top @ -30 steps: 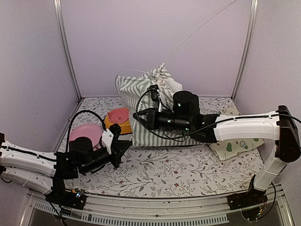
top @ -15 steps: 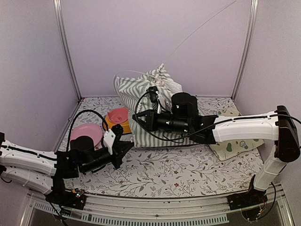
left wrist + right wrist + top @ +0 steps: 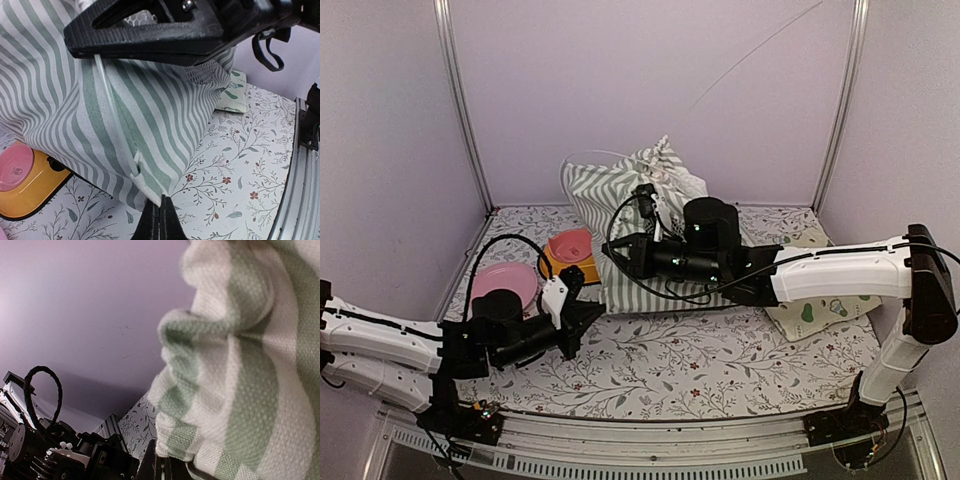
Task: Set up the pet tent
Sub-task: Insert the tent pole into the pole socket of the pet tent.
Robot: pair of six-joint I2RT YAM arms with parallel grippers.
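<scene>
Left wrist view: the left jaws are pressed together, their tips meeting the lower corner of the pet tent [image 3: 165, 110]. Whether any cloth is caught between them cannot be told. Just above, a thin white pole [image 3: 116, 115] runs up the striped cloth to the black body of the right jaws, which cross the top of that view.

In the right wrist view the right jaws are pressed together too, right under a bunched fold of green-and-white cloth; a grip on it cannot be made out.

The top external view shows the tent slumped and crumpled at the back middle of the counter [image 3: 720, 360], near the rear wall. The right arm [image 3: 840, 270] reaches across it from the right, and the left arm [image 3: 380, 345] lies low at the near left. An orange double bowl [image 3: 572, 262] sits just beside the tent's left side, with a pink dish [image 3: 505, 283] next to it. A pale avocado-print mat [image 3: 820, 310] lies partly under the right arm.
</scene>
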